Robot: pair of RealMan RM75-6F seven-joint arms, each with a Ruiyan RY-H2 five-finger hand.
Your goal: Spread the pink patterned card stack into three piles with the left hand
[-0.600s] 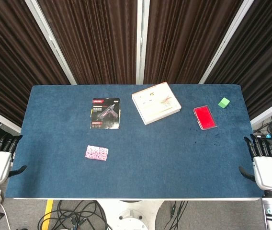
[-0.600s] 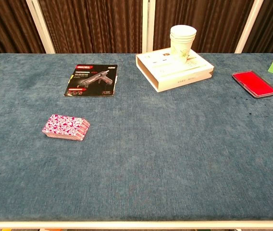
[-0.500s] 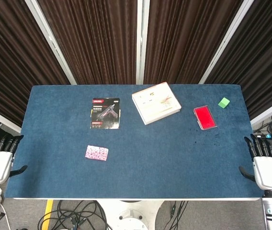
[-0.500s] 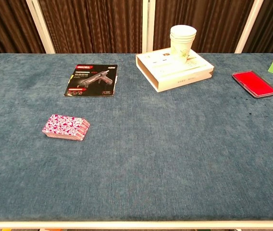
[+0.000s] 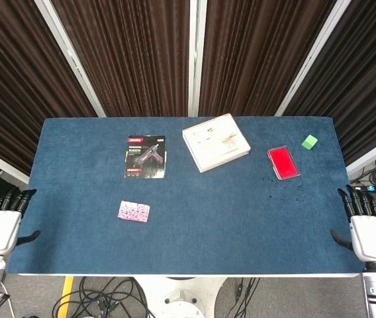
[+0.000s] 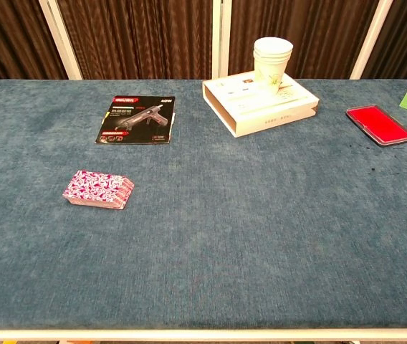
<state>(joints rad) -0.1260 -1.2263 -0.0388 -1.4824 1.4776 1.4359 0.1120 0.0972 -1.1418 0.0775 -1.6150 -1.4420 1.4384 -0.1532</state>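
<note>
Since the earlier frames only the left hand has shifted, sliding slightly lower and to the right in the head view beside the table's near-left corner, while everything on the blue table lies as it did. That hand hangs off the table's left edge, holding nothing, fingers loosely apart and pointing away from the robot; the chest view does not show it at all. The right hand sits in the mirror position off the near-right corner, likewise empty with its fingers apart. The pink patterned card stack rests in the near-left part of the table as one squared pile, untouched, so no pile has yet been split off. From the left hand the stack lies inward to the right and a little farther from the robot, well apart from the hand but far nearer to it than to the right hand. Its long axis runs roughly left to right along the table's near edge, tilted slightly. Beyond it lie a glue gun package, a white box, a red case and a green block, all clear of that path.
</note>
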